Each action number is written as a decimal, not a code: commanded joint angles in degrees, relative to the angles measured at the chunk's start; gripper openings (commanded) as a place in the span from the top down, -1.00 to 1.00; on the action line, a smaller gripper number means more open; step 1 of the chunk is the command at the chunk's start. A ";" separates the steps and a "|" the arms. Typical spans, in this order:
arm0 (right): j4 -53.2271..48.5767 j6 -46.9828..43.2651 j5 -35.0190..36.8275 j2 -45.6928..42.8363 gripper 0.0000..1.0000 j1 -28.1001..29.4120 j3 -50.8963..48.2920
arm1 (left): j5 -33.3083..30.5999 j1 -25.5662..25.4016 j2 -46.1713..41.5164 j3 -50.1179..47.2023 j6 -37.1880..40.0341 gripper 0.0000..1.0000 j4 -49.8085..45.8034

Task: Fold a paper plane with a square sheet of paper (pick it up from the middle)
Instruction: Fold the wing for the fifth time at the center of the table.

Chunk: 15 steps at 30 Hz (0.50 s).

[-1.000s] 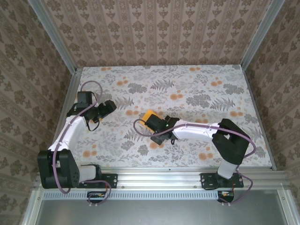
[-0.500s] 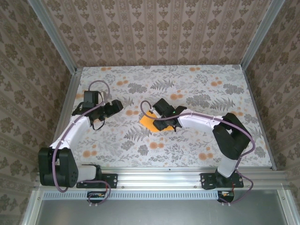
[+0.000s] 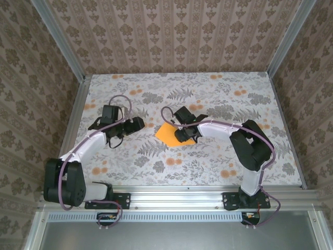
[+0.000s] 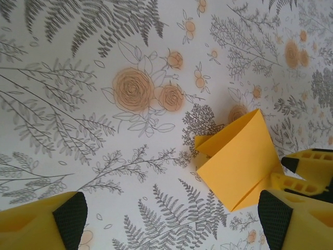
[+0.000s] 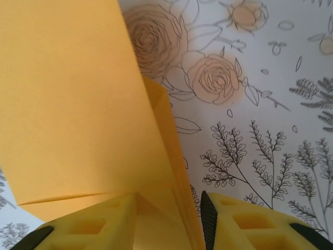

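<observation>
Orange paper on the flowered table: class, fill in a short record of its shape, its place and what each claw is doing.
paper: orange sheet, folded, one flap lifted
place: on the tablecloth, between the two claws
left claw: open, beside the paper, apart from it
right claw: fingers either side of the paper's edge; still closing, not yet clamped

The left arm (image 3: pixel 86 146) stretches from its near-left base toward the centre. The left gripper (image 3: pixel 139 124) points right, raised over the table, with its jaws spread wide and empty. The right arm (image 3: pixel 223 129) doubles over a raised elbow at the right and reaches left, wrist tipped down. The right gripper (image 3: pixel 183 137) stands with jaws part open, still closing around a raised fold of the paper (image 3: pixel 167 134).
</observation>
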 commanded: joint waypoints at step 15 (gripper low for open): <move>4.68 16.29 -20.32 3.43 0.40 -8.49 -2.95 | 9.96 -10.44 10.82 -4.97 -15.10 -0.73 20.61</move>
